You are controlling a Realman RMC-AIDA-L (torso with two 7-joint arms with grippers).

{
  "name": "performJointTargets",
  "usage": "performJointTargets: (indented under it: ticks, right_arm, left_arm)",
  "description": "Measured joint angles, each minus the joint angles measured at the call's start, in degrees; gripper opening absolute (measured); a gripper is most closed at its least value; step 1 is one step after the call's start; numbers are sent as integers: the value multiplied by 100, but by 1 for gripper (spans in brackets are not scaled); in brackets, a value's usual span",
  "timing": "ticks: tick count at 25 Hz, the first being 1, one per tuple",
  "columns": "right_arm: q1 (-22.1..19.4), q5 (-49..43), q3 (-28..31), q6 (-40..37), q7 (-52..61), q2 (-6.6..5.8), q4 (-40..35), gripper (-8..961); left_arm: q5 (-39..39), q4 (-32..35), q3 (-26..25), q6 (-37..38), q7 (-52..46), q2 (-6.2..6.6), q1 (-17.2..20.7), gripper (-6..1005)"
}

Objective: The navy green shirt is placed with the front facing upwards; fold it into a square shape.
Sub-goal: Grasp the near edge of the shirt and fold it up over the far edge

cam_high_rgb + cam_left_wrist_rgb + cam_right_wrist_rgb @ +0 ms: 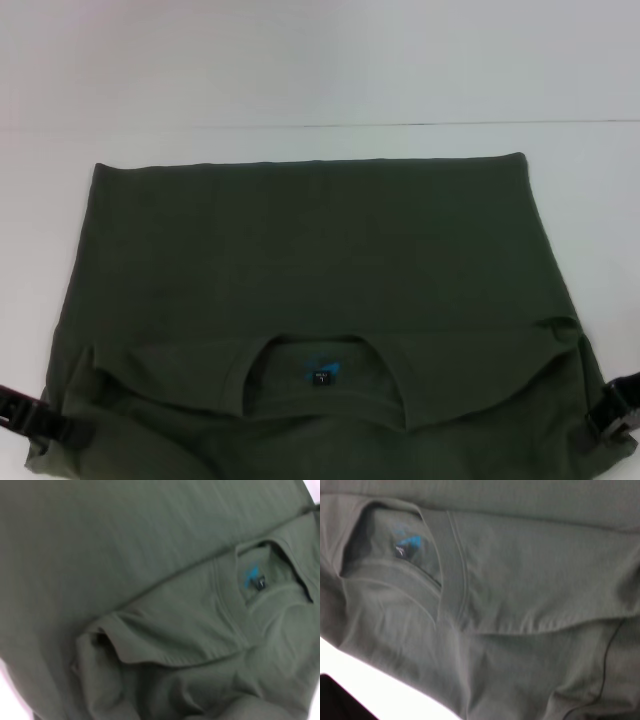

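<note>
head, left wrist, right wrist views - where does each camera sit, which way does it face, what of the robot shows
Head view: up on the robot's head, facing forward and down at the shirt on the white table; the left tool and right tool show at the shirt's near corners.
Left wrist view: on the left arm, close over the shirt's folded shoulder; no robot part visible.
Right wrist view: on the right arm, close over the shirt; no tool clearly visible.
Shared: all three show the collar with its blue print.
</note>
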Motion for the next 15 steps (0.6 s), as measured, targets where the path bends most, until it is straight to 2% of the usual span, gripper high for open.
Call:
performJointTargets:
  ticks: [9,15]
  right_arm:
    - [-50,3,536,51,-35,-103,-12,73]
    - [-54,13,759,138,-65,-107,-14,76]
  left_arm:
    - [37,-88,0,14,-129,58,-85,52]
    - [34,-106,-42,38,-203,93,-144,53]
